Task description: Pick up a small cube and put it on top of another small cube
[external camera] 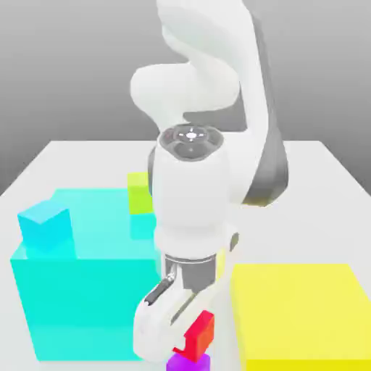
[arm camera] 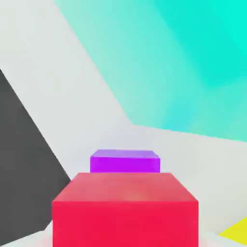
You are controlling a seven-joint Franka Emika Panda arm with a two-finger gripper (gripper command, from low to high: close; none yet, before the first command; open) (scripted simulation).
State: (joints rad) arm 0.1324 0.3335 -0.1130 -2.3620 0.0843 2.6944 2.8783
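The small red cube (external camera: 201, 335) is at the tip of my gripper (external camera: 190, 330), near the bottom of the exterior view. Directly beneath it is the small purple cube (external camera: 190, 362), and the red cube's lower edge meets the purple top. Whether the red cube rests there or is held just above, I cannot tell. In the hand view the red cube (arm camera: 125, 212) is close up, with the purple cube (arm camera: 124, 161) partly hidden behind it.
A big cyan block (external camera: 87, 290) stands at the exterior view's left, with a light-blue cube (external camera: 45, 226) on top. A yellow-green cube (external camera: 139, 192) sits on the block too, farther back. A big yellow block (external camera: 301, 311) stands at the right. The two small cubes lie in the narrow gap between the big blocks.
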